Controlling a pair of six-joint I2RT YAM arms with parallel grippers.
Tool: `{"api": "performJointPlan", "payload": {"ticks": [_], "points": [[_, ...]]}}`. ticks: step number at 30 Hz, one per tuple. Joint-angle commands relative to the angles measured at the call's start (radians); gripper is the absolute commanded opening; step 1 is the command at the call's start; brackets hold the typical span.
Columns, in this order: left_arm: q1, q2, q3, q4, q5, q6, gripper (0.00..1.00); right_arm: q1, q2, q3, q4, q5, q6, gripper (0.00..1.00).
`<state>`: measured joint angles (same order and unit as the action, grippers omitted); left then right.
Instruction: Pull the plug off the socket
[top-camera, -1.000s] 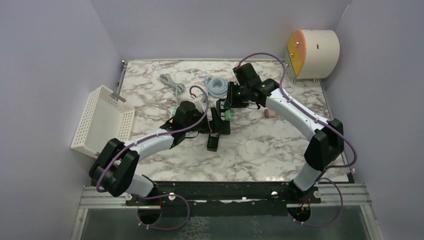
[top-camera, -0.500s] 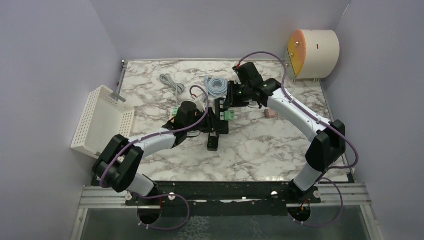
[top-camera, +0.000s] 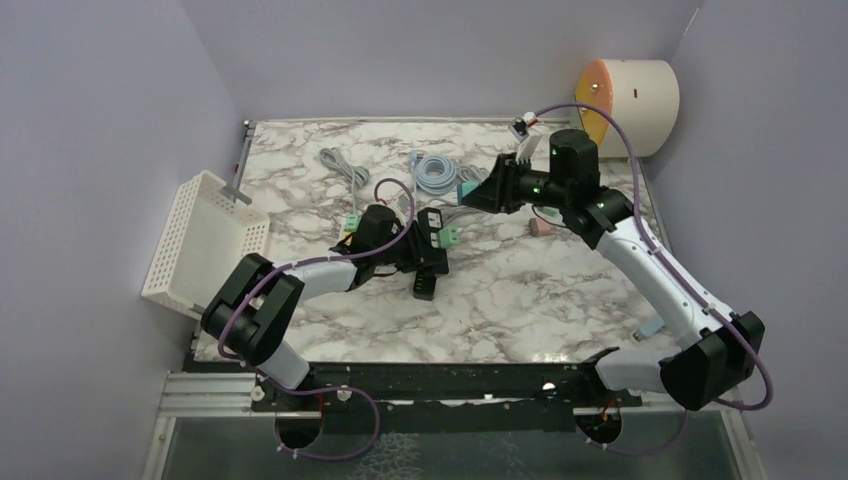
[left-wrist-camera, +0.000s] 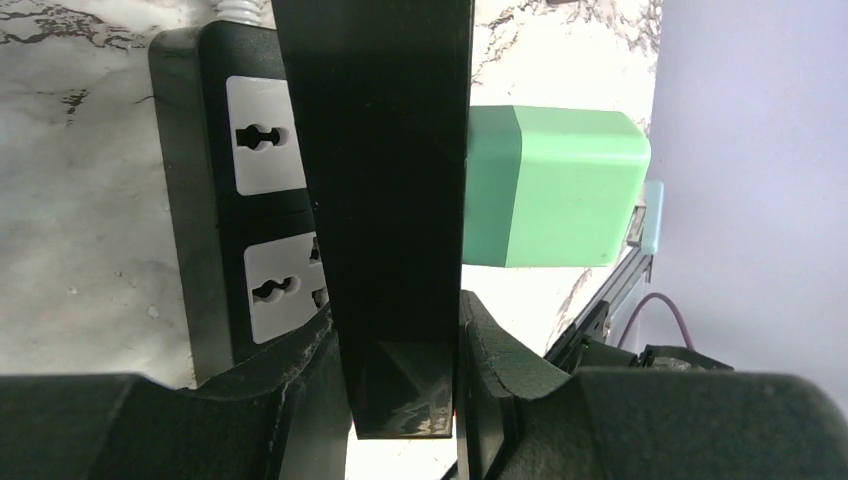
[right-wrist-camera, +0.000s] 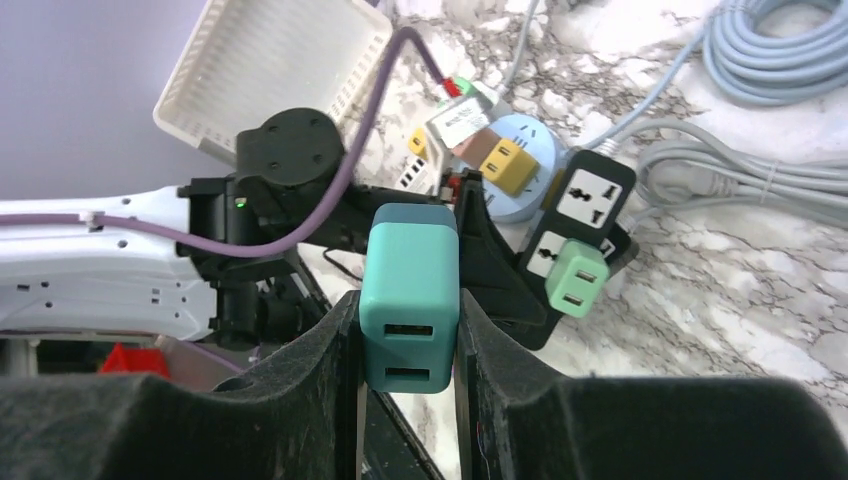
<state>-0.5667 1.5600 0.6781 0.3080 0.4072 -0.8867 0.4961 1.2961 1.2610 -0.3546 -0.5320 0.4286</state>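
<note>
While left gripper (left-wrist-camera: 400, 350) clamps strip (left-wrist-camera: 200, 200), right gripper (right-wrist-camera: 408, 340) pinches teal plug (right-wrist-camera: 408, 290) tight, held well clear of strip; green plug (right-wrist-camera: 575, 278) sits in socket.

Right gripper (right-wrist-camera: 408, 322) clamps a teal plug (right-wrist-camera: 410, 290) between its jaws, the plug's two slots facing the camera. Just beyond and right of the jaws, a green plug (right-wrist-camera: 575, 277) stands on a black strip (right-wrist-camera: 590, 195). The left arm (right-wrist-camera: 100, 262) lies beyond to the left, a basket (right-wrist-camera: 270, 60) farther out, and grey cables (right-wrist-camera: 770, 50) far right.
</note>
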Motion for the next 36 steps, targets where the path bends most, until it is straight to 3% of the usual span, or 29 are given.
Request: {"api": "performJointPlan", "payload": {"ticks": [1, 4, 7, 16, 21, 22, 25, 28, 30, 36], "points": [[0.001, -0.001, 0.066, 0.040, 0.005, 0.018, 0.00, -0.117, 0.033, -0.083, 0.075, -0.134, 0.028, 0.01], [0.001, -0.007, 0.097, 0.001, 0.000, 0.057, 0.00, -0.264, 0.050, -0.184, 0.157, -0.207, 0.088, 0.01], [0.001, -0.020, 0.121, -0.045, -0.017, 0.101, 0.00, -0.343, 0.093, -0.225, 0.101, -0.193, 0.081, 0.01], [0.001, -0.025, 0.144, -0.063, -0.013, 0.148, 0.00, -0.392, 0.194, -0.558, 0.228, -0.269, 0.120, 0.01], [0.001, -0.022, 0.167, -0.092, -0.017, 0.175, 0.00, -0.392, 0.233, -0.619, 0.249, -0.243, 0.122, 0.03], [0.001, -0.021, 0.170, -0.096, -0.018, 0.180, 0.00, -0.393, 0.235, -0.619, 0.248, -0.233, 0.118, 0.07], [0.001, -0.022, 0.178, -0.106, -0.017, 0.187, 0.00, -0.392, 0.229, -0.608, 0.225, -0.188, 0.102, 0.39], [0.001, -0.026, 0.179, -0.111, -0.017, 0.190, 0.00, -0.393, 0.211, -0.580, 0.176, -0.121, 0.081, 0.61], [-0.001, -0.029, 0.178, -0.112, -0.018, 0.192, 0.00, -0.392, 0.195, -0.556, 0.141, -0.076, 0.056, 0.67], [-0.007, -0.023, 0.188, -0.128, -0.013, 0.201, 0.00, -0.391, 0.094, -0.461, 0.063, 0.018, -0.004, 0.69]]}}
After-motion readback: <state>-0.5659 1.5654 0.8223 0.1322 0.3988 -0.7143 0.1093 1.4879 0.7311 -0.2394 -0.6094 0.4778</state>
